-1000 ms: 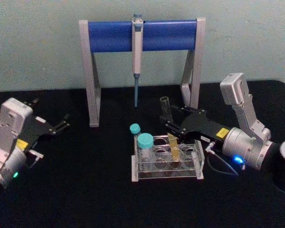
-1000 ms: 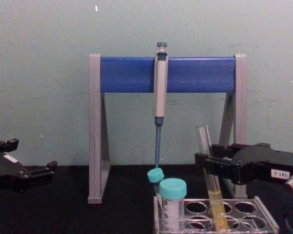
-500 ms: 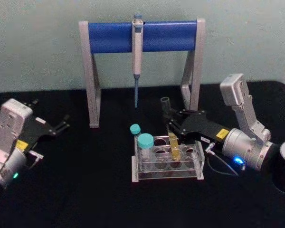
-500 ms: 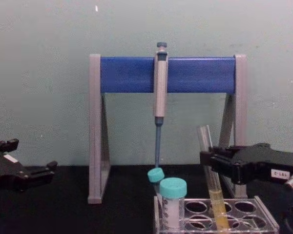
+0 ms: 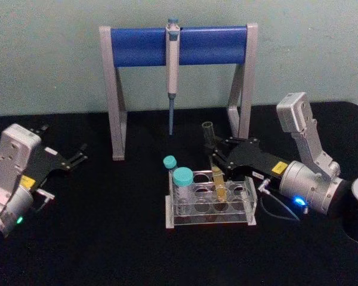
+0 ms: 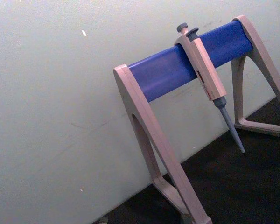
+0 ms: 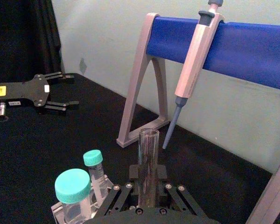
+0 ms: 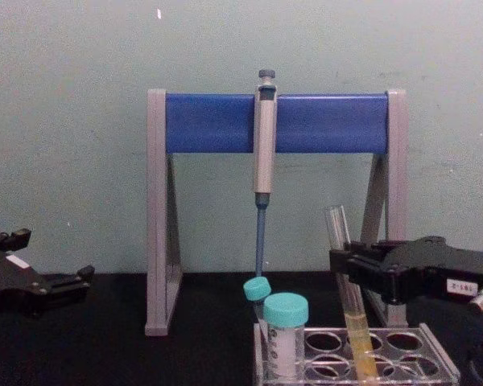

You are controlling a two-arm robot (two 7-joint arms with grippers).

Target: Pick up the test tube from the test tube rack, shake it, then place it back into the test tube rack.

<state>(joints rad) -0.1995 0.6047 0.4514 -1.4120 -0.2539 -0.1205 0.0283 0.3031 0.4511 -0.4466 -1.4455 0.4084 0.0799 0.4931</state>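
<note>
Against a second ago, my right pincer (image 5: 215, 156) has closed on the test tube (image 8: 339, 233), round its middle; the tube itself is unmoved, leaning slightly, yellow end down in a hole of the test tube rack (image 5: 210, 221). Teal-capped vials (image 5: 181, 177) crowd the rack's left end and the pipette stand's leg (image 5: 246, 77) stands close behind my pincer. Open bench (image 5: 107, 238) lies front and left, where my left pincer (image 5: 64, 143) rests spread wide.
</note>
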